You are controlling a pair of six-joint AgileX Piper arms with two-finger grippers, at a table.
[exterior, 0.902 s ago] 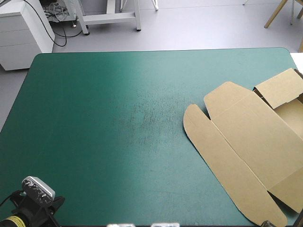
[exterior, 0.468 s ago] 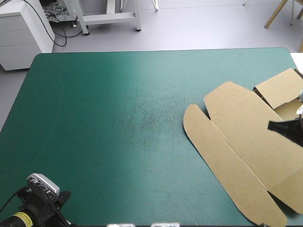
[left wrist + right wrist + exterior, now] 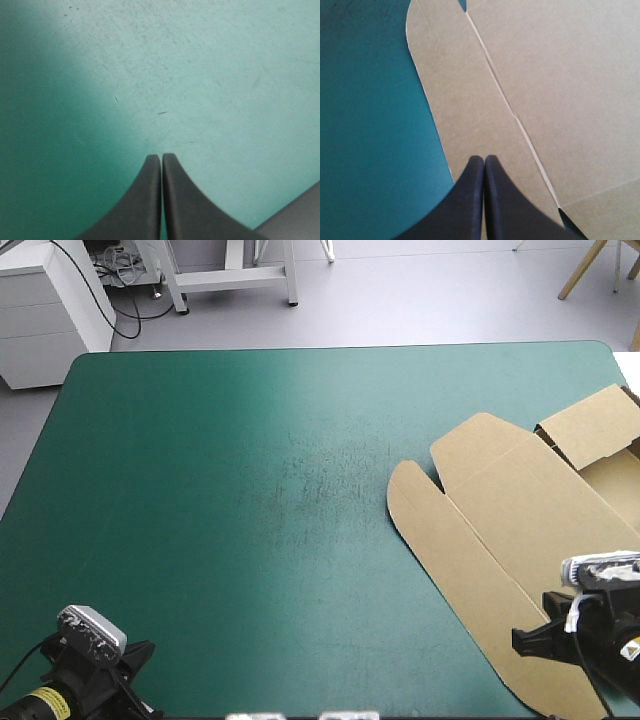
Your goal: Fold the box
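The brown box (image 3: 520,510) lies as a cut sheet, mostly flat, on the right side of the teal-green table (image 3: 250,490); its far right part runs out of the high view. My right gripper (image 3: 484,157) is shut with nothing in it. It hovers over the long rounded flap (image 3: 465,100) near the box's near-left edge, also seen in the high view as the right gripper (image 3: 524,640). My left gripper (image 3: 161,156) is shut and empty above bare cover at the table's near left corner, far from the box, and shows in the high view as the left gripper (image 3: 140,655).
A square flap (image 3: 590,425) at the box's far right corner looks slightly tilted up. Bare teal-green cover spans the left and middle of the table. Both arms sit close to the table's near edge.
The right arm came into view over the box at the right edge, then moved to the near right over the long flap. The left arm shifted slightly right.
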